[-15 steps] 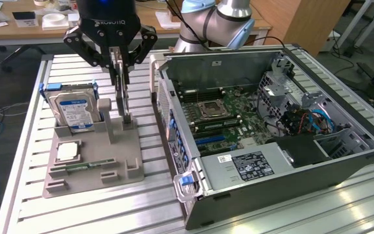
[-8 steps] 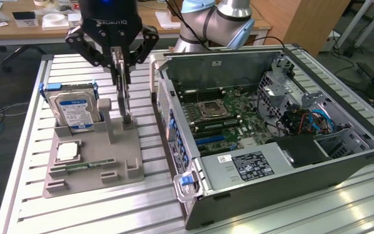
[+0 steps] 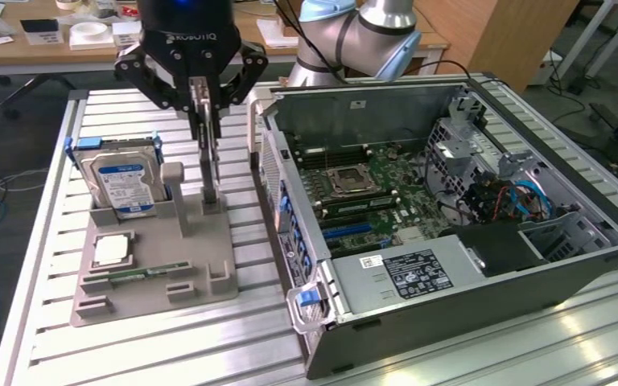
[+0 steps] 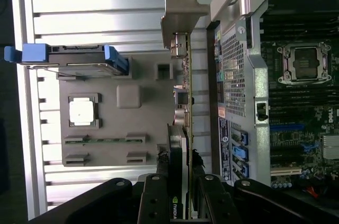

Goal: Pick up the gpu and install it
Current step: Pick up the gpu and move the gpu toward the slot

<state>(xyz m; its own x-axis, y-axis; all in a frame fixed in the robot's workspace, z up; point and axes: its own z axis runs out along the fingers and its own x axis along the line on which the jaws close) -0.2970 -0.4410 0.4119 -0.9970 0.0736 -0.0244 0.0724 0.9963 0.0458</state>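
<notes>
The gpu (image 3: 210, 173), a flat green circuit-board card with a black cooler block on one face and a silver metal end bracket, is held on edge in the claw, at the grey moulded parts stand (image 3: 154, 281). In my wrist view the card runs edge-on, with the bracket at the end away from the claw and the cooler end between the fingers.

The black claw (image 3: 208, 108) sits narrow on the card's upper edge with one finger against each face, so I read it as gripping the gpu. In the exterior view the card's lower edge appears to reach down to the slot post, and I cannot tell whether it has lifted clear.

By my judgement the grasp is made, how far the lift has got is unclear, and the whole install is left.

The open dark grey computer case (image 3: 566, 265) lies on its side just beside the stand, on the exterior view's right. Its green motherboard (image 3: 379, 189) is exposed, and the blue expansion slots (image 3: 341, 233) hold no card.

On the stand, each in its own pocket, are:
- the hard drive with a blue-white label (image 3: 125, 185)
- the square silver processor (image 3: 113, 249)
- the thin narrow green memory stick (image 3: 138, 273)

Everything rests on the slatted aluminium table (image 3: 126, 354).
</notes>
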